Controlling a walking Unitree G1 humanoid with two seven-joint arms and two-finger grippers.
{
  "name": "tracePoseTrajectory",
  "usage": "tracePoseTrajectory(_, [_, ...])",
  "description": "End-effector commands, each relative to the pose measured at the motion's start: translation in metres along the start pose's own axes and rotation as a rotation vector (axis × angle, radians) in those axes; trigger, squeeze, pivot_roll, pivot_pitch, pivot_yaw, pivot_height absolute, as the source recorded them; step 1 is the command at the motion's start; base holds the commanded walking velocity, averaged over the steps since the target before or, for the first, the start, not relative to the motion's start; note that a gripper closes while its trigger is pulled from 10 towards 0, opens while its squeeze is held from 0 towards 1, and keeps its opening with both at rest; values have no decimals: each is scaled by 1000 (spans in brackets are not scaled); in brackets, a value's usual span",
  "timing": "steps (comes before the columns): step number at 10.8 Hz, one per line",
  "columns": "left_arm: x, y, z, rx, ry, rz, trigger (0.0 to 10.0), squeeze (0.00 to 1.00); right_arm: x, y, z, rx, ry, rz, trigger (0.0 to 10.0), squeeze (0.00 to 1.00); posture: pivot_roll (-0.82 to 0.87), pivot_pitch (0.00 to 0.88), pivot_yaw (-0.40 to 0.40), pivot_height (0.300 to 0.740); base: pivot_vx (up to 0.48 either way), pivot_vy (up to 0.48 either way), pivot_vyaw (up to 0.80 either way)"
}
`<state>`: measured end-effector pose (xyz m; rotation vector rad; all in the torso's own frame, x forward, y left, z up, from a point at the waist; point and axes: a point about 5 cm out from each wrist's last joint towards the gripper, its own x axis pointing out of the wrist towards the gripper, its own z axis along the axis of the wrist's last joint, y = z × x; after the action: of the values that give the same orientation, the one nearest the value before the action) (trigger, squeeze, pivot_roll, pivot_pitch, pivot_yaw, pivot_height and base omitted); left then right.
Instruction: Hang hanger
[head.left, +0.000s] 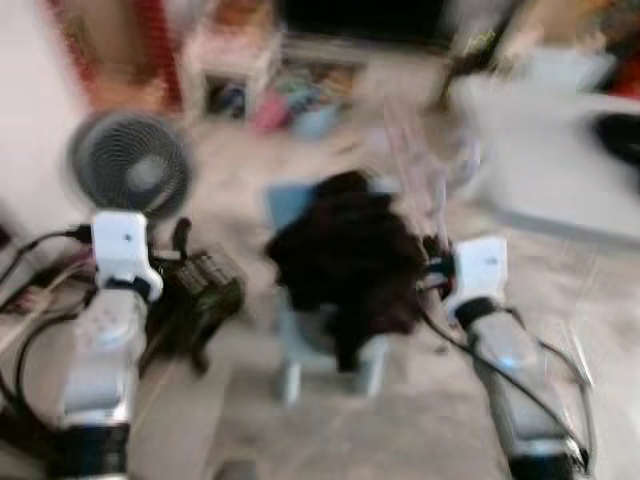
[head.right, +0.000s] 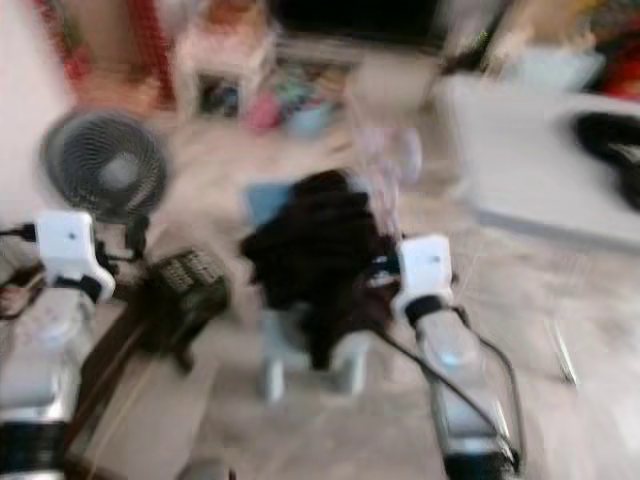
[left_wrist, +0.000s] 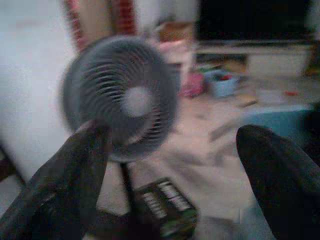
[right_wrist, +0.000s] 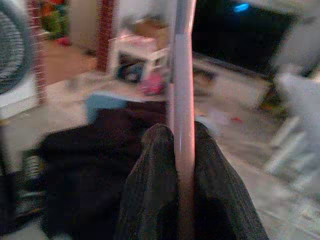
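Here the head views are smeared with motion, so the robot is probably walking. Nearest, at about seven o'clock, the left arm reaches forward with the left gripper (left_wrist: 165, 165) empty, its two black fingers (left_wrist: 65, 185) spread wide. At about five o'clock the right gripper (right_wrist: 182, 165) has its fingers closed tight on a pale pink hanger (right_wrist: 182, 90), whose bar runs straight out between them; in the head view the hanger (head.left: 420, 165) rises faintly toward twelve o'clock above the right wrist.

Just beyond the grippers, at the centre, a heap of dark clothing (head.left: 345, 260) lies over a small light-blue stool (head.left: 300, 340). At about nine o'clock a dark box (head.left: 205, 290) sits on the floor, with a round grey fan (head.left: 130, 165) behind it at ten o'clock and cables (head.left: 30, 330) trailing beside the left arm. Farther off, a white bed or table edge (head.left: 560, 150) fills two o'clock, and toys with a dark screen lie at twelve. No rail to hang on can be made out.

The risks, as I judge them: the thin bar could slip or twist in the grip while the robot moves, the hanger's far end could snag the clothing heap, and a foot could catch the cables or stool.
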<state>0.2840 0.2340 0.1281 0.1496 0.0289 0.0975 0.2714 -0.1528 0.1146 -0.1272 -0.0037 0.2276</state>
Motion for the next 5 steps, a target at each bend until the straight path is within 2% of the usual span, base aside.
tracePoseTrajectory(1, [4, -9, 7, -9, -23, -36, 10000, 0, -1, -11, 6, -26, -23, -30, 10000, 0, -20, 0, -55, 740, 409, 251, 0])
tracePoseTrajectory(2, [4, -10, 6, -9, -24, -36, 10000, 0, 0, -11, 6, -28, -25, -31, 10000, 0, -20, 0, -55, 740, 409, 247, 0])
tracePoseTrajectory(3, [5, -10, 6, -13, -24, -34, 10000, 0, -1, -11, 6, -29, -25, -31, 10000, 0, -21, 0, -55, 740, 375, 0, 0])
tracePoseTrajectory(5, [4, -11, 6, -11, -27, -28, 10000, 0, 0, -11, 6, -32, -27, -33, 10000, 0, -20, 0, -56, 740, 0, 0, 0])
